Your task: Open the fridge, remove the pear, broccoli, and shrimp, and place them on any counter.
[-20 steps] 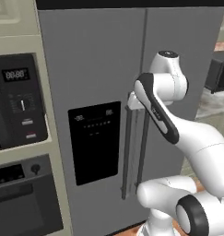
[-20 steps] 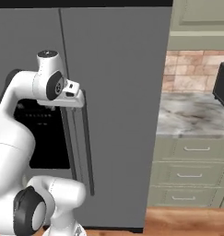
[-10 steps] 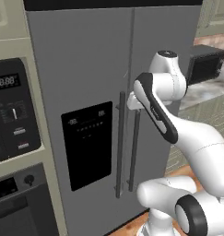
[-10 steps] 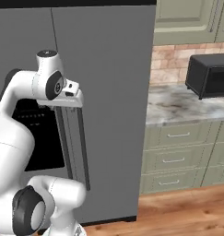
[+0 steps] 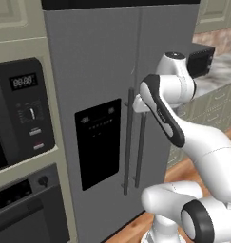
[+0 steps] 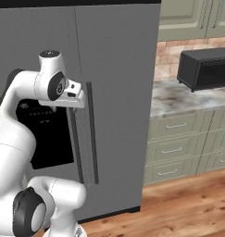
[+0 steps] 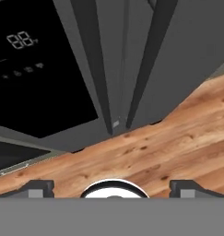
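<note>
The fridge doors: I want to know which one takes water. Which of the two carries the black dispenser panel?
The left door of the fridge: the black dispenser panel sits on it beside the handles. The right door is plain grey.

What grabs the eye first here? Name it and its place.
The tall grey fridge fills the middle, doors shut, two long dark handles side by side. The white arm reaches up in front of them. To the right, a black toaster oven sits on the marbled counter.

"88:88" on the wall oven display (dispenser panel digits blurred)
</note>
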